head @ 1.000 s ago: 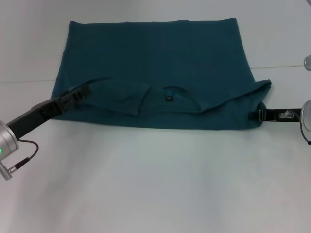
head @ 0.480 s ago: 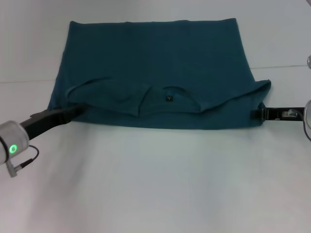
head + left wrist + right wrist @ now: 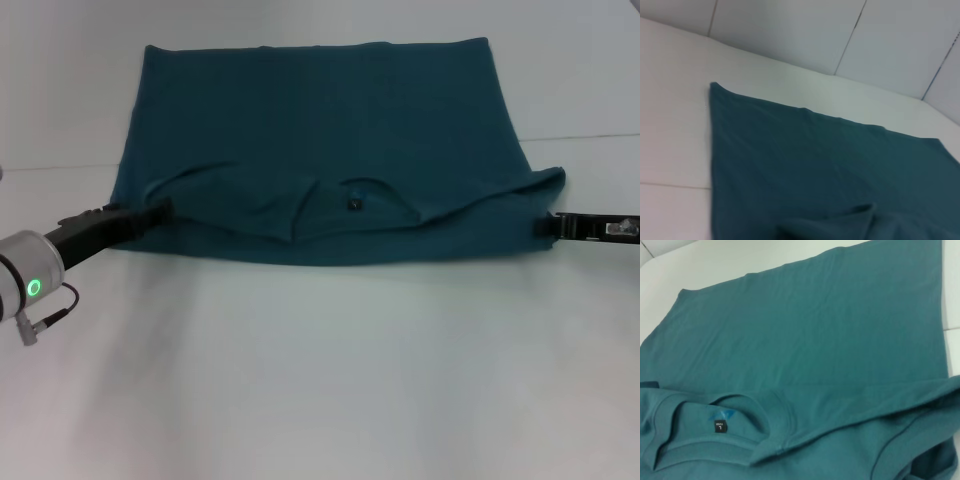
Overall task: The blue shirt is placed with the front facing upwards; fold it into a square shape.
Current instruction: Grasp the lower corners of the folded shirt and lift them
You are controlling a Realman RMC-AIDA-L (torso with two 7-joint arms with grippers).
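Observation:
The blue shirt [image 3: 320, 120] lies on the white table, its plain teal side up across the far part. Its near part is folded over, so the round collar [image 3: 352, 200] with a small dark label shows at the front middle. The letter "L" is visible on the label. My left gripper [image 3: 158, 211] is low at the shirt's front left edge, touching or just beside the cloth. My right gripper [image 3: 548, 226] is low at the shirt's front right edge. The left wrist view shows the flat shirt [image 3: 815, 165]. The right wrist view shows the shirt [image 3: 815, 325] and the collar label [image 3: 720, 426].
The white table [image 3: 320, 380] stretches bare in front of the shirt. A seam line [image 3: 580, 137] crosses the table behind the right arm. A pale tiled wall [image 3: 790, 30] stands behind the table in the left wrist view.
My left gripper has drawn back from on top of the shirt's left fold to its front left edge. My right gripper has moved outward to the right. The right fold has shifted slightly right.

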